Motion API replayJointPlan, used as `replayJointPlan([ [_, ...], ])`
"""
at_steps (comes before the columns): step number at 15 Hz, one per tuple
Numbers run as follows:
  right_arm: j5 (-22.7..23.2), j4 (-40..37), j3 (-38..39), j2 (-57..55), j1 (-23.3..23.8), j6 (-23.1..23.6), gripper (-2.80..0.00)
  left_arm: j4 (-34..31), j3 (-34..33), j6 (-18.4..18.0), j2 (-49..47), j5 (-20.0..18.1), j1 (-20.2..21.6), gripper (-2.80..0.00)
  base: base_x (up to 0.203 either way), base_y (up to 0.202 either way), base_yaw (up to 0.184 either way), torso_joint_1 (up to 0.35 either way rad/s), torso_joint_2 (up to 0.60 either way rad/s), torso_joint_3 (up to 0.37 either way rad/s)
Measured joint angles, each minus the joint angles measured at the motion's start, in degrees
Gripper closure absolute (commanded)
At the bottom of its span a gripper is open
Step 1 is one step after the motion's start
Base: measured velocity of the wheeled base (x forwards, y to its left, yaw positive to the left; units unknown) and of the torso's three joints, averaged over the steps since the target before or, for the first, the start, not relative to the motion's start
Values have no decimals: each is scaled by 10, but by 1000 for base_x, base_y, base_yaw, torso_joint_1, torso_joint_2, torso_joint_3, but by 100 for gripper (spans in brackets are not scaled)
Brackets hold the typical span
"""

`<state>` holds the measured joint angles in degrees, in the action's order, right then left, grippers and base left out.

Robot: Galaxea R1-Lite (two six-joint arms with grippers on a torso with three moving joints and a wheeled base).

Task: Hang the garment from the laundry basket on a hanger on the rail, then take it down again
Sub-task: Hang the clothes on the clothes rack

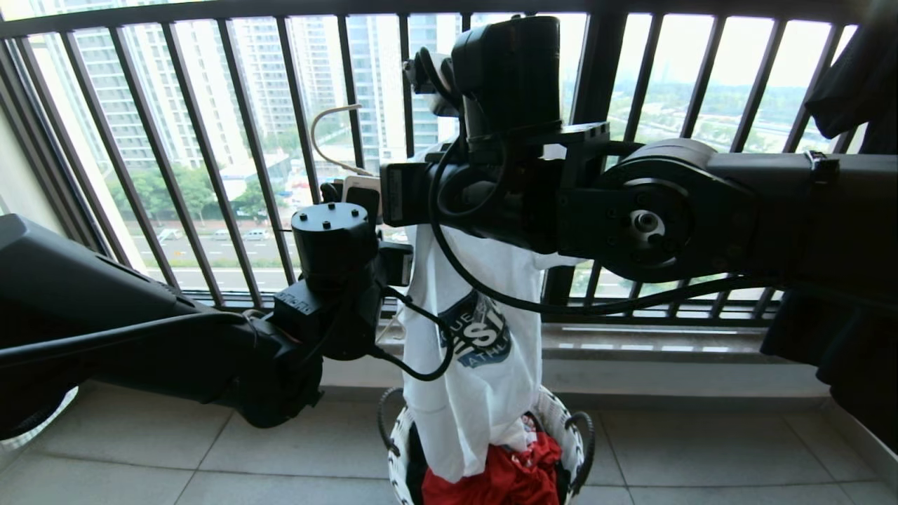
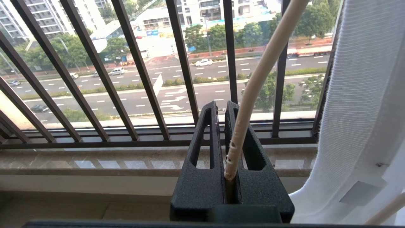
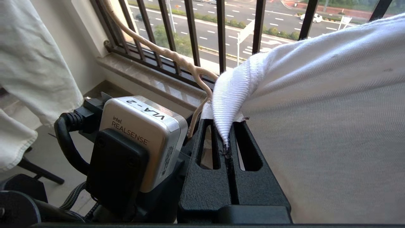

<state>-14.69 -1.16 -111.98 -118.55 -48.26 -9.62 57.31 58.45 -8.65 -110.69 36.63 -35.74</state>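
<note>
1. Two grippers are at work, both raised above the laundry basket (image 1: pixel 572 449), which stands on the tiled floor in front of the black window guard (image 1: pixel 210 140).
2. The left gripper (image 2: pixel 228 133) has its jaws pinched together on the cream wire of the hanger (image 2: pixel 262 72); the wire runs up out of the jaws, and the long hook (image 1: pixel 326 133) shows against the guard, well above the basket.
3. The right gripper (image 3: pixel 226 139) is clamped on the ribbed neckband of the garment (image 3: pixel 316 110), just beside the twisted neck of the hanger, so the two grippers sit close together (the left wrist camera's housing fills much of the right wrist view).
4. The garment (image 1: pixel 484 379) is the white T-shirt with the dark blue chest print. It hangs straight down from the grippers, and its lower end reaches into the basket, resting on a red cloth (image 1: pixel 505 477) that lies there.
5. The step in hand looks like threading the shirt onto the hanger: the collar is held at the wire, but whether either shoulder is seated on a hanger arm cannot be told.
6. The rail is in none of the views, so hanging up is not yet done.
7. The next move, as I judge it, calls for working the hanger arm through the neck opening while the right gripper holds the collar taut, then lifting the shirt free of the basket.
8. A black shirt (image 1: pixel 863 77) hangs far to the basket's right; it has no part in this.
</note>
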Motion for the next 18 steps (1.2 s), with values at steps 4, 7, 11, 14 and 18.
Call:
replayJointPlan([
  [4, -1, 0, 0, -1, -1, 0, 0, 11, -1, 0, 2, 0, 0, 0, 0, 0, 0, 0, 0, 0],
  [7, -1, -1, 0, -1, -2, 0, 0, 12, -1, 0, 3, 0, 0, 0, 0, 0, 0, 0, 0, 0],
  [11, -1, 0, 1, -3, -3, 0, 0, 32, 0, 6, 3, -1, 0, 0, 0, 0, 0, 0, 0, 0],
  [14, -1, 0, 0, -6, -3, 0, 0, 40, 1, 5, 2, -1, -1, 0, 0, 0, 0, 0, 0, 0],
  [18, -1, 0, 0, -11, -3, 6, 0, 40, 1, 6, 3, -1, -1, 0, 0, 0, 0, 0, 0, 0],
])
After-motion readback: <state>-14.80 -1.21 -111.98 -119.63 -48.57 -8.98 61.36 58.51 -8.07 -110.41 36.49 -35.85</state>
